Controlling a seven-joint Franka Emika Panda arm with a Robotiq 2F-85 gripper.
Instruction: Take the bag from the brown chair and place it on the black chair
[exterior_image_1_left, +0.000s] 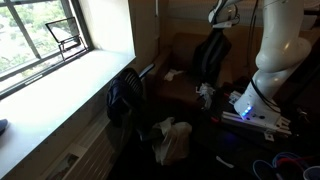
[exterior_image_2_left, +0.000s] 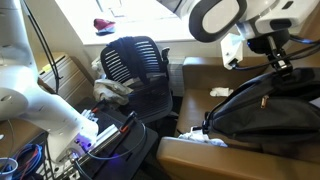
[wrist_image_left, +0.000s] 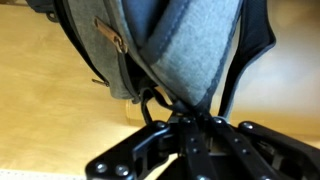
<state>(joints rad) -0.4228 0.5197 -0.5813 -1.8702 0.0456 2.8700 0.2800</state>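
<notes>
The bag (wrist_image_left: 190, 50) is grey and black with black straps. In the wrist view it fills the top of the frame, and my gripper (wrist_image_left: 190, 122) is shut on its top loop. In both exterior views the bag (exterior_image_1_left: 210, 58) (exterior_image_2_left: 262, 108) hangs below my gripper (exterior_image_1_left: 222, 22) (exterior_image_2_left: 274, 62), over the seat of the brown chair (exterior_image_1_left: 178, 92) (exterior_image_2_left: 195, 152). I cannot tell whether its bottom still touches the seat. The black mesh chair (exterior_image_1_left: 125, 97) (exterior_image_2_left: 135, 60) stands beside the brown chair, near the window wall.
White cloth or paper (exterior_image_2_left: 114, 88) lies on the brown chair. A white scrap (exterior_image_2_left: 220, 92) lies on the brown chair. A white plastic bag (exterior_image_1_left: 172, 140) hangs on the black chair's armrest. The robot base (exterior_image_1_left: 268, 95) and cables (exterior_image_2_left: 100, 140) are close by.
</notes>
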